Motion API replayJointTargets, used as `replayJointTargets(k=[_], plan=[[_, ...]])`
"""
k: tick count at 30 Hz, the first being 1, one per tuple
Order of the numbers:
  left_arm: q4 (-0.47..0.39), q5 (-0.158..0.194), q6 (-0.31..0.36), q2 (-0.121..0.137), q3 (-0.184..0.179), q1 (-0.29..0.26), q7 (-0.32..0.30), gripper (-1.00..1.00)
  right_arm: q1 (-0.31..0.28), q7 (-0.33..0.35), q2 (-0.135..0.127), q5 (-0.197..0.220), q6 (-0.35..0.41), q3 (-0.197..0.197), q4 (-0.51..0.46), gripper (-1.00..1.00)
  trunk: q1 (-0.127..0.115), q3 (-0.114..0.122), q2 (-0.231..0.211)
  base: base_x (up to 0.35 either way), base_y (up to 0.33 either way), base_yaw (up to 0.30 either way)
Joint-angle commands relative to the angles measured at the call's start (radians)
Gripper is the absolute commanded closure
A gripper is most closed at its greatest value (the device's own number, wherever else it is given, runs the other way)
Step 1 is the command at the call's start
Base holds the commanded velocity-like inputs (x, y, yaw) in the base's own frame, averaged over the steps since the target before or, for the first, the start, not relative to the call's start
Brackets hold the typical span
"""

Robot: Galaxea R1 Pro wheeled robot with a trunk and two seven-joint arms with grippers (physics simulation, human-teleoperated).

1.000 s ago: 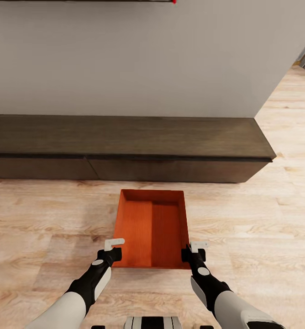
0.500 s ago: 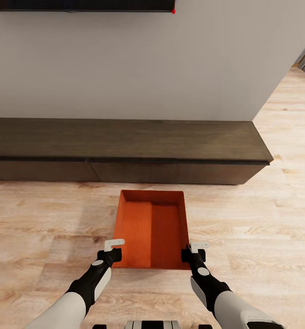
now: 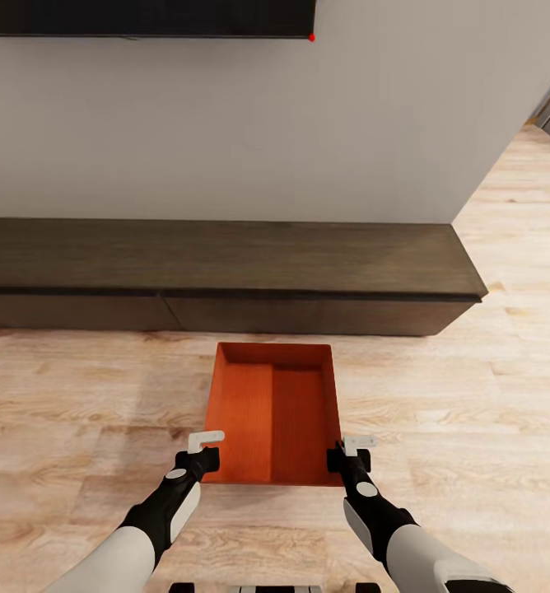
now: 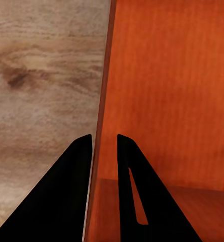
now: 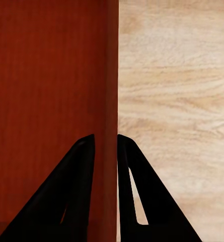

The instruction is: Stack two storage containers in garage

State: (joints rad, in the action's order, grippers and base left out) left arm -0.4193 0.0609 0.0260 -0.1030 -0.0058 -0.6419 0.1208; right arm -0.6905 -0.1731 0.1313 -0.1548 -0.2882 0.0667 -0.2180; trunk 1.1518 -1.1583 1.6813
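An orange-red storage container (image 3: 275, 416) sits low in the centre of the head view, over light wood planks (image 3: 77, 412) (living room). The left gripper (image 3: 205, 445) pinches its wall at 9 o'clock, the right gripper (image 3: 351, 449) at 3 o'clock. It is lifted. A dark bench (image 3: 226, 272) lies at 12 o'clock.

Three cameras covering one orange-red container (image 3: 275, 412) held above the plank floor (image 3: 473, 428).

The head camera is looking forward and down over both arms, taking in the dark bench (image 3: 226, 268) and wall at 12 o'clock. Each wrist camera is peering close along its own fingers, the left gripper (image 4: 104, 138) and right gripper (image 5: 106, 137) each straddling a container wall, with floor planks beyond. All three are sharing the container and floor.
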Motion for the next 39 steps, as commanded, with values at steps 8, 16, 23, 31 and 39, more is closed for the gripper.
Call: replayJointTargets(k=[8,16,23,31,39], plan=[[0.002,0.008,0.003,0.0,0.003,0.001,0.01,1.0,-0.001,0.0,0.008,-0.021,-0.008,0.03,-0.003,1.0,-0.031,0.025,-0.056,0.0,0.0,0.0],[0.005,0.01,0.004,0.0,0.003,0.001,0.01,1.0,-0.001,0.0,0.008,-0.022,-0.009,0.031,-0.003,1.0,-0.062,0.05,-0.112,0.0,0.0,0.0],[0.005,0.01,0.005,0.001,0.003,0.001,0.01,1.0,-0.001,0.0,0.008,-0.022,-0.009,0.033,-0.003,1.0,-0.088,0.072,-0.161,0.0,0.0,0.0],[0.005,0.01,0.004,0.001,0.003,0.001,0.01,1.0,-0.001,0.0,0.008,-0.021,-0.009,0.034,-0.003,1.0,-0.119,0.097,-0.217,0.0,0.0,0.0],[0.005,0.01,0.004,0.001,0.003,0.001,0.01,1.0,-0.001,0.0,0.008,-0.022,-0.009,0.035,-0.003,1.0,-0.15,0.122,-0.273,0.0,0.0,0.0]])
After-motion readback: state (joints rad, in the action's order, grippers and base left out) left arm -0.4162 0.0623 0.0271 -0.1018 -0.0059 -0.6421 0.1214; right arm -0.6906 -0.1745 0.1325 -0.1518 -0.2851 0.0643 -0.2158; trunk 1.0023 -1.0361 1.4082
